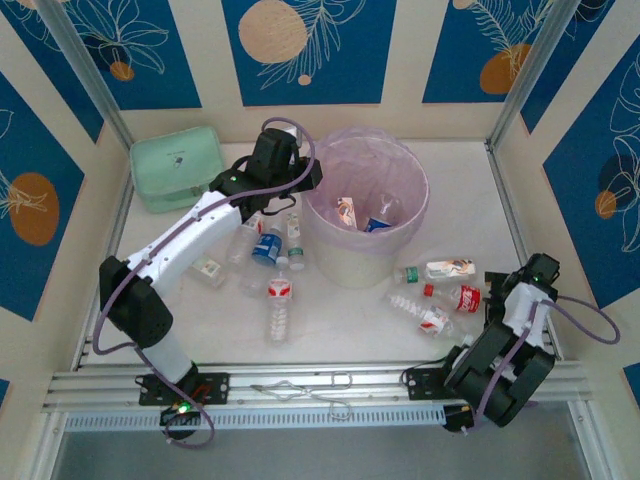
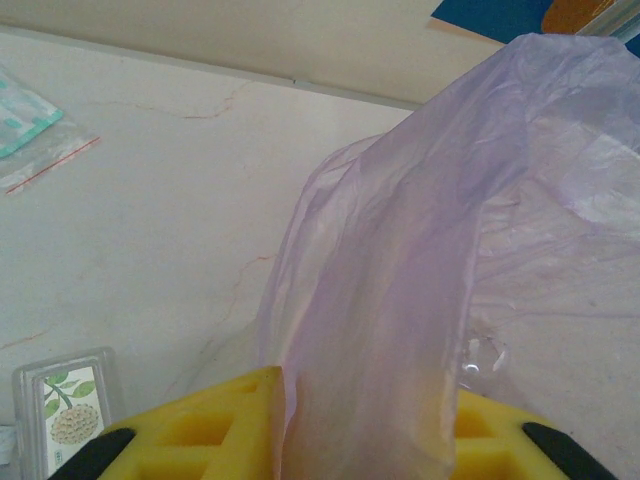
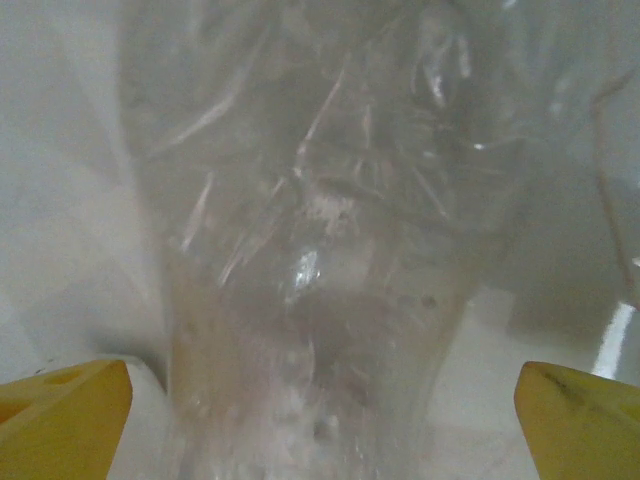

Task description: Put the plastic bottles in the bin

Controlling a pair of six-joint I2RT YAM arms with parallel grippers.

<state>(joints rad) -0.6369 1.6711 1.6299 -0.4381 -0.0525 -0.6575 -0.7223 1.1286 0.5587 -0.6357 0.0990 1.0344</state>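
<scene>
Left gripper (image 1: 303, 175) is at the left rim of the round white bin with translucent pink bag liner (image 1: 345, 265). Its jaws are part spread with liner film draped between them; can't tell if the film is pinched. Two small clear plastic bottles are inside the bin: white-and-orange-label bottle (image 1: 345, 212) and blue-label bottle (image 1: 378, 225). The others lie on the pale tabletop (image 1: 360, 325): a cluster just left of the bin (image 1: 265, 247) and three just right of it (image 1: 440, 270). Right gripper (image 3: 320, 410) is by the right-hand group, jaws spread wide either side of a clear crinkled bottle (image 3: 320, 250), not touching it.
</scene>
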